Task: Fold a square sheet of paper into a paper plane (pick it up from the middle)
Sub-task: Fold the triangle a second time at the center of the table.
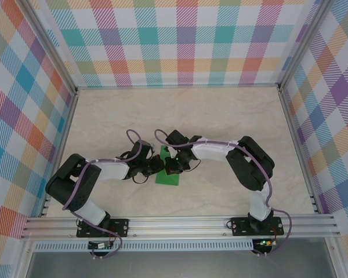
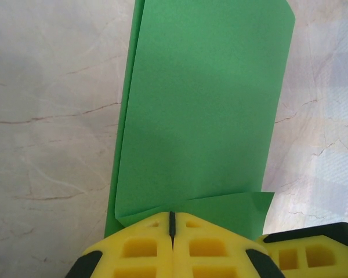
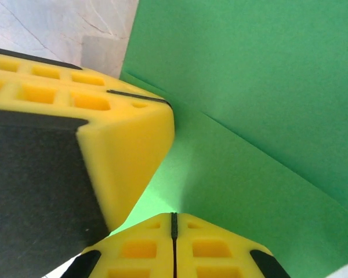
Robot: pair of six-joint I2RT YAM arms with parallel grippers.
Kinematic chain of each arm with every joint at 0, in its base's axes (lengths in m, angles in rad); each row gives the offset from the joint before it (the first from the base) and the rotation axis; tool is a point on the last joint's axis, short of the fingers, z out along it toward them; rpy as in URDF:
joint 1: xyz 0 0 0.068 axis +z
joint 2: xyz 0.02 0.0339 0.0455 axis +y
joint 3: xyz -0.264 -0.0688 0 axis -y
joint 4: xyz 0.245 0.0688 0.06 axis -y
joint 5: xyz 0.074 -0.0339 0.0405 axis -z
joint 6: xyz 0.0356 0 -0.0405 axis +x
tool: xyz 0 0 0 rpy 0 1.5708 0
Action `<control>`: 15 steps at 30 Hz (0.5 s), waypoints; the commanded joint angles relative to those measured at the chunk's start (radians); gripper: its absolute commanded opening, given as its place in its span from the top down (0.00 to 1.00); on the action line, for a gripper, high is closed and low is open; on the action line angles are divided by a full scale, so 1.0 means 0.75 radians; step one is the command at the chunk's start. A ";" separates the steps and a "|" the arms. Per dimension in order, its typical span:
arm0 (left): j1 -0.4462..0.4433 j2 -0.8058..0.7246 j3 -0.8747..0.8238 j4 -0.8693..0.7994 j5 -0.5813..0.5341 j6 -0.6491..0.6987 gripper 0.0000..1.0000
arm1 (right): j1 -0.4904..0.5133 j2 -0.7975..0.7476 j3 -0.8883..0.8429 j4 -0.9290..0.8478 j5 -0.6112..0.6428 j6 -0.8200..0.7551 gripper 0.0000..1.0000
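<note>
Both left claw (image 2: pixel 172 230) and right claw (image 3: pixel 174 225), jaws together, press the narrow-folded green sheet (image 2: pixel 203 104); nose and wings look undone.

I see smooth matt green paper (image 2: pixel 203 104), yellow foam-like fingers (image 2: pixel 139 250), a smooth stone-look table (image 1: pixel 220 116) and a dull grey metal rail (image 1: pixel 180 223).

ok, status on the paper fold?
Left gripper shut, right gripper shut, tips side by side at the green sheet. Sheet folded narrow, flat on table. Nothing in the way.
</note>
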 commanded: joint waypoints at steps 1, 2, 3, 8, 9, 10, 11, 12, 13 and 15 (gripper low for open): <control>-0.017 0.023 0.000 -0.182 -0.109 0.013 1.00 | 0.010 0.013 -0.032 -0.008 -0.017 -0.023 0.94; -0.017 0.025 0.003 -0.201 -0.116 0.009 1.00 | 0.010 -0.001 -0.058 -0.009 -0.024 -0.029 0.94; -0.017 0.027 -0.002 -0.205 -0.119 0.003 1.00 | 0.010 -0.014 -0.082 -0.010 -0.036 -0.033 0.94; -0.017 0.024 -0.036 -0.208 -0.148 -0.017 1.00 | 0.010 -0.114 -0.243 -0.030 -0.074 -0.048 0.93; -0.017 0.024 -0.040 -0.209 -0.152 -0.020 1.00 | 0.010 -0.133 -0.271 -0.037 -0.070 -0.046 0.93; -0.017 0.024 -0.043 -0.209 -0.154 -0.020 1.00 | 0.010 -0.156 -0.301 -0.044 -0.070 -0.046 0.93; -0.017 0.024 -0.046 -0.208 -0.155 -0.022 1.00 | 0.010 -0.177 -0.329 -0.048 -0.079 -0.043 0.93; -0.017 0.022 -0.048 -0.208 -0.156 -0.025 1.00 | 0.010 -0.191 -0.352 -0.048 -0.090 -0.039 0.93; -0.017 0.020 -0.048 -0.210 -0.156 -0.025 1.00 | 0.010 -0.209 -0.379 -0.046 -0.111 -0.035 0.93; -0.017 0.013 -0.046 -0.215 -0.158 -0.025 1.00 | 0.010 -0.237 -0.425 -0.044 -0.138 -0.024 0.93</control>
